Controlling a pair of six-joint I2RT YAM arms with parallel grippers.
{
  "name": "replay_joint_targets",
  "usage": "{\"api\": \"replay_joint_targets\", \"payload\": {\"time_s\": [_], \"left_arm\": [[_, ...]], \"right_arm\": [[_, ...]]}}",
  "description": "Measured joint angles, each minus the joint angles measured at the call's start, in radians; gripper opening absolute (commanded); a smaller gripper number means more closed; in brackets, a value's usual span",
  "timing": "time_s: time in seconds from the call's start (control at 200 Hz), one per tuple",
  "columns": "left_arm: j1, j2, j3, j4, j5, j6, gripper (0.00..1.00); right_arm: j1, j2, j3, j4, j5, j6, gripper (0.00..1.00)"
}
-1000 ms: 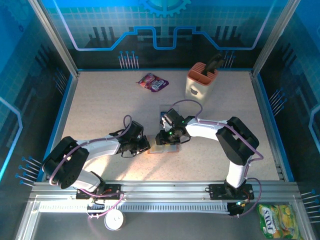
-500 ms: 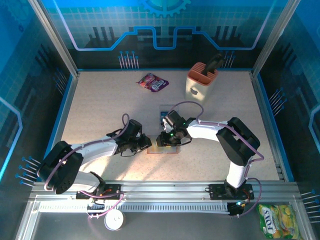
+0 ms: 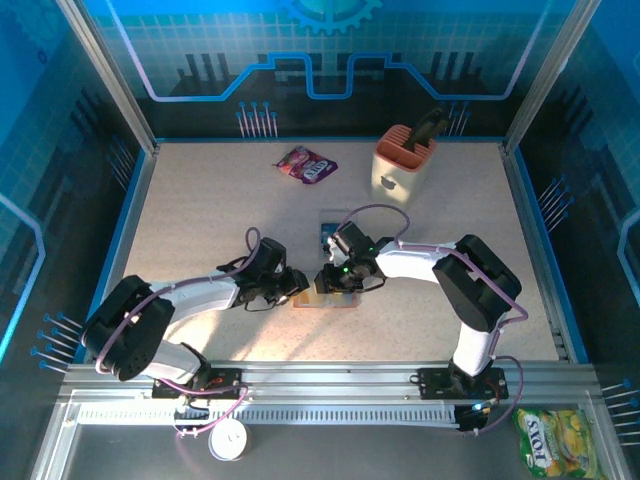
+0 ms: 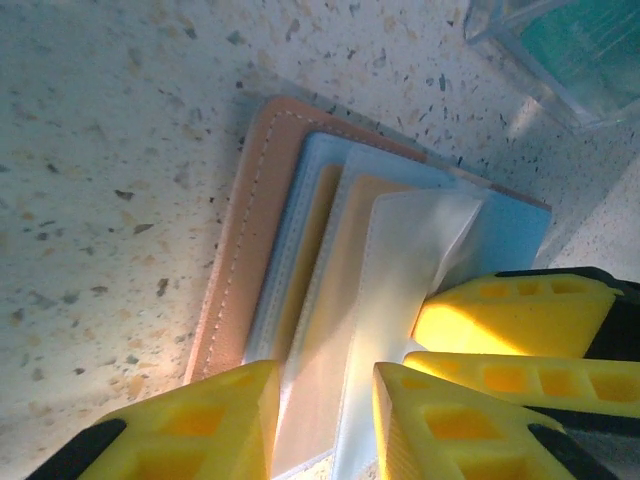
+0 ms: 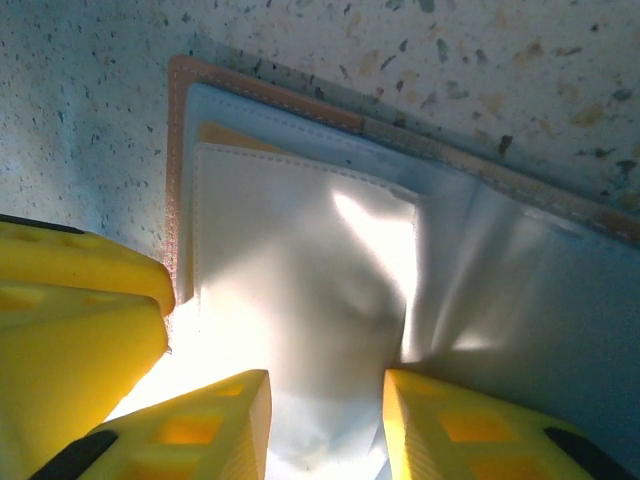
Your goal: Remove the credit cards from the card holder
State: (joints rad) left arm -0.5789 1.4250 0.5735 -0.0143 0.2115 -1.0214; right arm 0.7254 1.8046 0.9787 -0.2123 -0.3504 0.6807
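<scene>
bench (image 3: 200, 200) | left arm (image 3: 200, 292), right arm (image 3: 410, 262) low, wrists meeting mid-bench | card holder (image 4: 238, 260) flat, open, pockets up, long axis left-right, under both wrists | left end effector (image 4: 322, 388) open, astride its left end | right end effector (image 5: 325, 400) open, clear flap (image 5: 300, 260) between jaws

count: 1 card holder (image 4: 258, 225), 1 teal card (image 4: 575, 55) in a clear plastic box on the table (image 3: 200, 200); cards in the pockets can't be counted. 1 purple snack packet (image 3: 306, 165), 1 peach tool caddy (image 3: 402, 168), 1 yellow snack bag (image 3: 553, 441), 2 arms: left arm (image 3: 200, 295), right arm (image 3: 420, 262).
</scene>
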Motion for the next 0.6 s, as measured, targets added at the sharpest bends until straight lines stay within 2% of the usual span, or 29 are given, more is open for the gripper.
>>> {"api": "replay_joint_targets", "payload": {"time_s": [0.25, 0.6], "left_arm": [[0.0, -0.016, 0.0, 0.026, 0.003, -0.007, 0.34], [0.0, 0.039, 0.0, 0.08, 0.026, -0.028, 0.34]], "right_arm": [[0.0, 0.0, -0.005, 0.005, -0.003, 0.0, 0.32], [-0.007, 0.0, -0.011, 0.013, -0.018, 0.0, 0.31]]}}
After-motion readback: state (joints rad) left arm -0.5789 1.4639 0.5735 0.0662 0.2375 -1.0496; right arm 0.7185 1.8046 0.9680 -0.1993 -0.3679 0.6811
